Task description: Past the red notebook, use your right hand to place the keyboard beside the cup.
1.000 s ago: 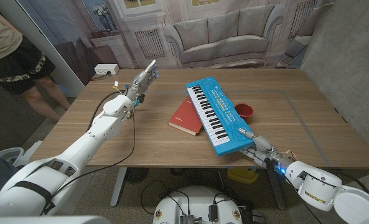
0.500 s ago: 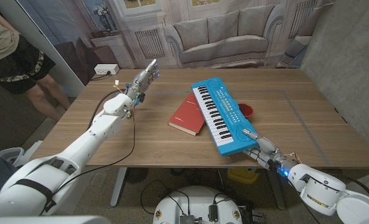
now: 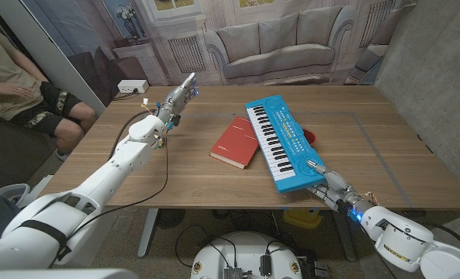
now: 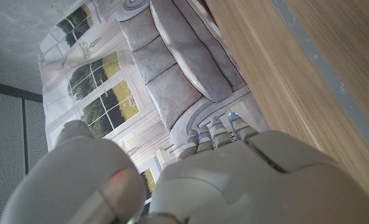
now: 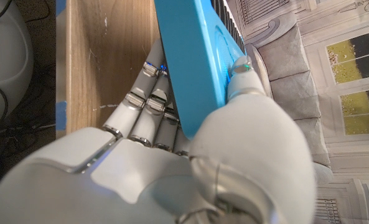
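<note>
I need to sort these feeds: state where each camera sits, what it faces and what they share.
Head view: on the robot's head, looking down at the table; both arms show.
Left wrist view: behind the left hand, facing the sofa backdrop.
Right wrist view: behind the right hand gripping the keyboard.
Shared: table, sofa backdrop.

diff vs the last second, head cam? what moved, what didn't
The right hand, gripping the near end of the blue toy keyboard, has carried it toward the robot's right; it now covers most of the small red cup, which showed whole a second ago. The person at the picture's left edge shifted. The red notebook stayed put, and so did the raised left hand.
</note>
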